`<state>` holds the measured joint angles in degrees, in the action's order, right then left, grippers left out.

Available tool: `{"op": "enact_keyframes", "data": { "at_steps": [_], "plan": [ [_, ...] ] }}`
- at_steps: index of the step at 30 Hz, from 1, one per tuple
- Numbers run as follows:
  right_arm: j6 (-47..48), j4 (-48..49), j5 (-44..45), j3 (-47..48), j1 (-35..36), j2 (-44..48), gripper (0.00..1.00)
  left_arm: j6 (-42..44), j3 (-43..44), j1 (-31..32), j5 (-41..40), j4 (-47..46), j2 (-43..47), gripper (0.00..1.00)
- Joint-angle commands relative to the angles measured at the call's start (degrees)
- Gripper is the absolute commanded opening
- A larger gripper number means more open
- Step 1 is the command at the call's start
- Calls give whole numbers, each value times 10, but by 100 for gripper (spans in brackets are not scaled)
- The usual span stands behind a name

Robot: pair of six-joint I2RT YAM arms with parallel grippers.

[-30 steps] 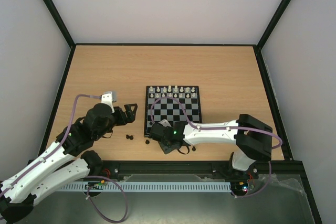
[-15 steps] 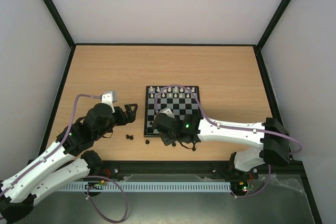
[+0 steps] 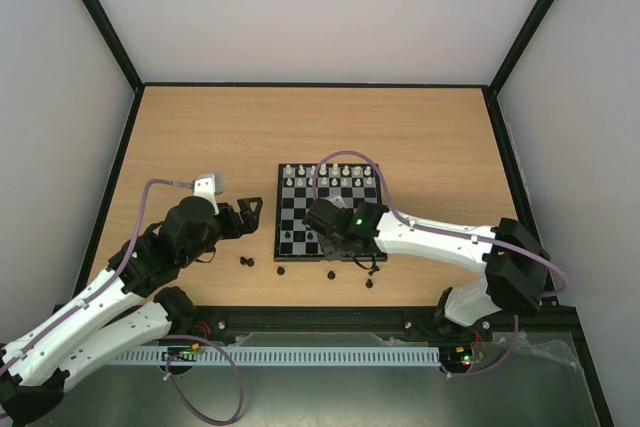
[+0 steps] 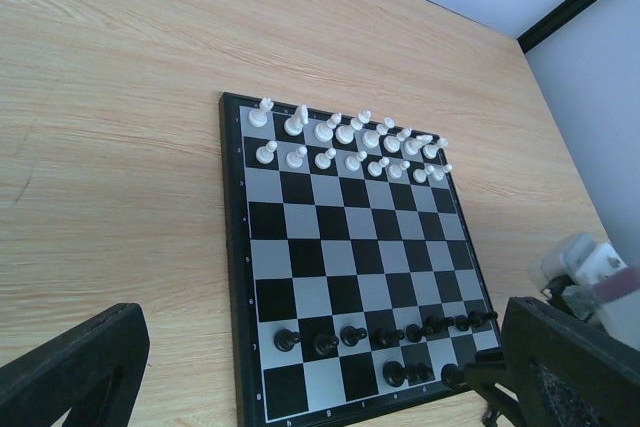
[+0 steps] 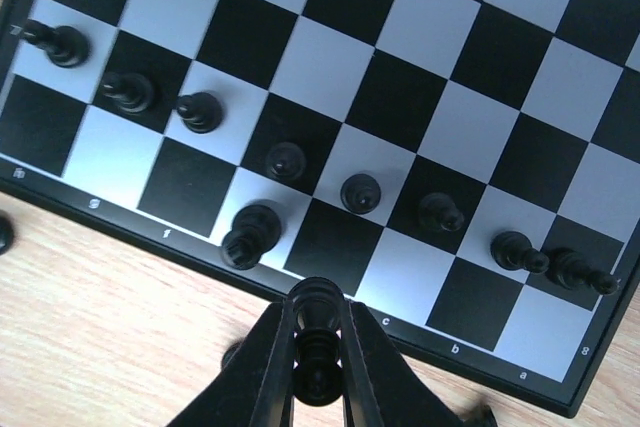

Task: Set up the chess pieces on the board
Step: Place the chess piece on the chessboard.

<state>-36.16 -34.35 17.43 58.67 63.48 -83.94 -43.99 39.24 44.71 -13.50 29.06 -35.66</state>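
Several black pieces (image 3: 280, 270) loose beside board (image 3: 300, 212).

Pale walls (image 3: 300, 7) with black frame edges enclose a wooden table (image 3: 420, 127).

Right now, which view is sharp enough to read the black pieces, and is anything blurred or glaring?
Right wrist: the board and black pieces are crisp, no glare; the right claw and the piece it grips sit close to the lens, slightly soft. Left wrist: board sharp, left claw a dark blur at the bottom corners. Top external: even light, pieces tiny.
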Motion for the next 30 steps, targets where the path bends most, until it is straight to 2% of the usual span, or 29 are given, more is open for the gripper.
{"op": "enact_keyframes", "data": {
  "at_steps": [1, 22, 30],
  "plan": [
    [21, 1, -12, -17, -15, -21, 12, 3, -6, -2, 0, -5, 3, 99],
    [47, 47, -36, -29, -51, -69, 13, 6, -7, -2, -4, -7, 0, 99],
    [49, 42, -43, -25, -54, -66, 24, 7, -5, -2, -4, -8, -4, 99]
  ]
}}
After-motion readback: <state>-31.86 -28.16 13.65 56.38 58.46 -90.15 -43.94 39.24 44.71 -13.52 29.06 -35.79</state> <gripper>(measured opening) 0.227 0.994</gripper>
